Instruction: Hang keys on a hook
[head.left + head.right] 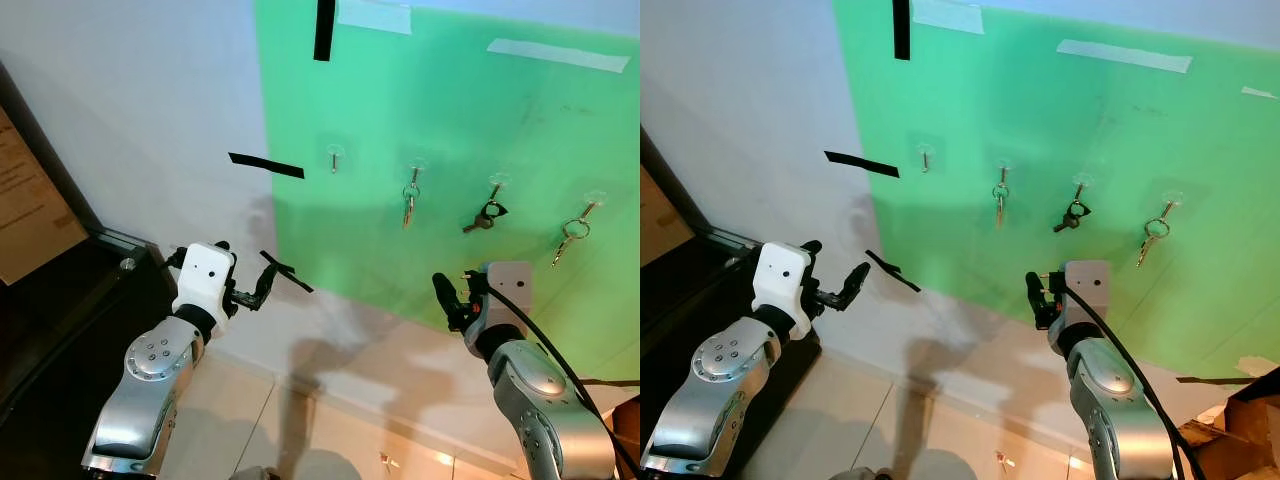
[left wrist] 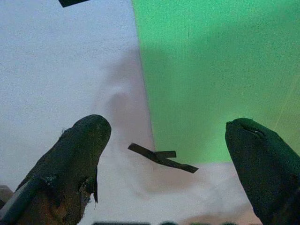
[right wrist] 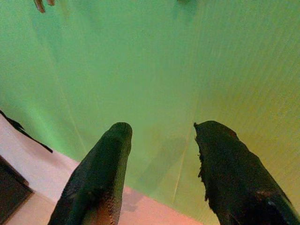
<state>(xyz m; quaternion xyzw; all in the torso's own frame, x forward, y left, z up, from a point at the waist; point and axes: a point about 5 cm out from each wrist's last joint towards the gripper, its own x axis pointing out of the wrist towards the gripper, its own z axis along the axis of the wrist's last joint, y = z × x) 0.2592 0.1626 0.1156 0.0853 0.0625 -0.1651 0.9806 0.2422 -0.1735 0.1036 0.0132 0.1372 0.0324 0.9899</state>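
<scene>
A green board (image 1: pixel 450 120) on the wall carries a row of clear hooks. The leftmost hook (image 1: pixel 335 153) is bare. A ring with two keys hangs on the second hook, a black key fob (image 1: pixel 486 217) on the third, and a ring of keys (image 1: pixel 572 233) on the fourth. My left gripper (image 1: pixel 262 285) is raised below and left of the board's lower corner, open, with nothing between its fingers (image 2: pixel 84 140). Below the fob, my right gripper (image 1: pixel 452 297) points at the board, open and empty, fingers (image 3: pixel 115 145) apart.
Black tape strips (image 1: pixel 265 165) stick to the white wall and the board's edge, one (image 2: pixel 161 157) just ahead of my left gripper. A dark cabinet (image 1: pixel 60 300) and a brown board (image 1: pixel 25 200) stand at the left. Pale floor tiles (image 1: pixel 330 430) lie below.
</scene>
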